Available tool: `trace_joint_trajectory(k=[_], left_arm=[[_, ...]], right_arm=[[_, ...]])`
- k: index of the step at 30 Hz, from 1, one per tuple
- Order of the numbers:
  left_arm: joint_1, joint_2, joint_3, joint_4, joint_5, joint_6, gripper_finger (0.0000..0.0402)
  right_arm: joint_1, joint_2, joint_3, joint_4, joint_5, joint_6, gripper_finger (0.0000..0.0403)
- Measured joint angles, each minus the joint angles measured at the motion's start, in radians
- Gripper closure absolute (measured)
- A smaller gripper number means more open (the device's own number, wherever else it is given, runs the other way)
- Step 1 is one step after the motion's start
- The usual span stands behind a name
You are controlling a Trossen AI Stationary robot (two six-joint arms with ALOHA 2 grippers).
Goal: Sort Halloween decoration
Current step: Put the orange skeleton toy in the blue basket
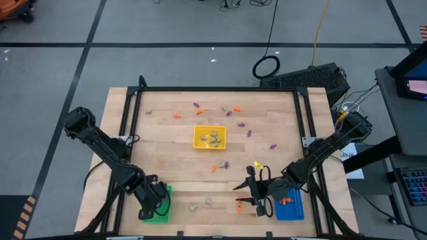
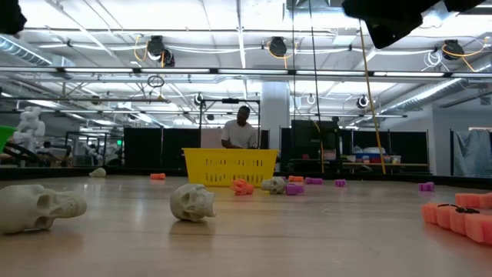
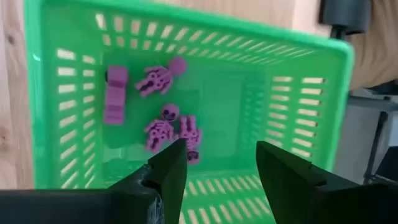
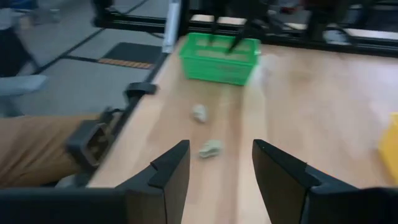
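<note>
Purple skeletons (image 3: 163, 127) inside green tray (image 3: 298, 118)

From my station the desk (image 1: 167, 160) reads as a light wooden butcher-block top inside a dark frame. Yellow tray (image 1: 209, 137) sits near the middle, holding pale pieces. Green tray (image 1: 160, 205) sits at the near left corner; blue tray (image 1: 291, 205) at the near right corner, with orange pieces in it. Loose on the wood: purple trinkets (image 1: 240, 124) and orange trinkets (image 1: 177, 115) scattered across the far half, another orange and purple pair (image 1: 219, 166) just in front of the yellow tray. Two pale skulls (image 1: 201, 203) lie near the front edge between the green and blue trays, well apart from both.
</note>
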Motion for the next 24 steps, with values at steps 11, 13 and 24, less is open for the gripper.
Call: trace_joint_trajectory(k=[11, 13, 24], left_arm=[[-0.001, -0.001, 0.181, -0.124, -0.132, 0.171, 0.0212], [-0.001, -0.002, 0.208, -0.136, -0.197, 0.213, 0.0212], [0.0, -0.001, 0.256, -0.059, -0.696, 0.51, 0.0212]], right_arm=[[-0.011, -0.012, 0.001, -0.103, 0.101, 0.108, 0.0243], [-0.014, -0.018, 0.019, -0.184, 0.101, 0.16, 0.0243], [-0.019, -0.021, 0.304, -1.046, 0.02, 0.578, 0.0243]])
